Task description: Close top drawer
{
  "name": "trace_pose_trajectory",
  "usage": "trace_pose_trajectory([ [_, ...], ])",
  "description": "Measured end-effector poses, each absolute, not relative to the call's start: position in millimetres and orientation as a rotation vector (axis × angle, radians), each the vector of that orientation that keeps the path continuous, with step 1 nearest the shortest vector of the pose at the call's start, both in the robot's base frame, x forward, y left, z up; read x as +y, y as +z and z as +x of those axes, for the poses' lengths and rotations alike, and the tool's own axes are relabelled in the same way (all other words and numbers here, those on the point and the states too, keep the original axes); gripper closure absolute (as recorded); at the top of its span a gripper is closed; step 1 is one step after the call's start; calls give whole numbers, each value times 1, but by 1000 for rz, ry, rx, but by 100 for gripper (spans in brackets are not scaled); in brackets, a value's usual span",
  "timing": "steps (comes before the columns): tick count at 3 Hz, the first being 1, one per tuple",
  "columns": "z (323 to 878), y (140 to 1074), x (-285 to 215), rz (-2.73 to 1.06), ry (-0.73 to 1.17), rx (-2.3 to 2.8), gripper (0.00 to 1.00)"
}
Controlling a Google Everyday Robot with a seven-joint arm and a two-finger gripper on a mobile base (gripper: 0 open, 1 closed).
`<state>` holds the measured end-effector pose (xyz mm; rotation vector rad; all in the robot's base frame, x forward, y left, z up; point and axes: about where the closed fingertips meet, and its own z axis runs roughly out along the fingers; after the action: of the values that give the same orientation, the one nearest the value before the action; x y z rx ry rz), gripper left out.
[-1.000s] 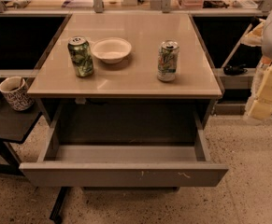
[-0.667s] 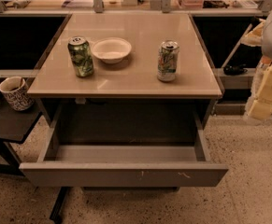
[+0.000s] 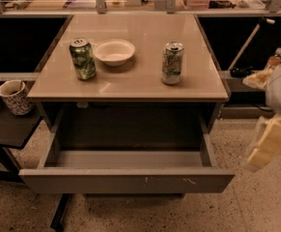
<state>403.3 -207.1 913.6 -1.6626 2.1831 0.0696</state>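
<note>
The top drawer [image 3: 125, 179] is pulled far out from under the tan table [image 3: 130, 81]. It is wide, shallow and grey. Its plain front panel has small pale scratches [image 3: 169, 180] right of centre, and its inside looks empty. My gripper [image 3: 274, 129] shows as a pale white and yellowish shape at the right edge. It hangs in the air to the right of the drawer's right front corner, apart from it.
On the table stand a green can [image 3: 82, 58], a white bowl [image 3: 114, 51] and a pale can [image 3: 172, 63]. A patterned mug [image 3: 15, 96] sits on a dark side table [image 3: 9, 127] at left. Counters and dark openings lie behind; speckled floor in front.
My gripper has dropped lower at the right edge, nearer the level of the drawer. The drawer, cans and bowl have not moved.
</note>
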Motion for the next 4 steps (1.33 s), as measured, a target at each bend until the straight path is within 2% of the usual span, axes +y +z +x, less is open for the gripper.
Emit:
trace_pose_trajectory([
  [2, 329, 806, -192, -1503, 274, 2214, 0],
  [4, 258, 733, -152, -1621, 450, 2222, 0],
])
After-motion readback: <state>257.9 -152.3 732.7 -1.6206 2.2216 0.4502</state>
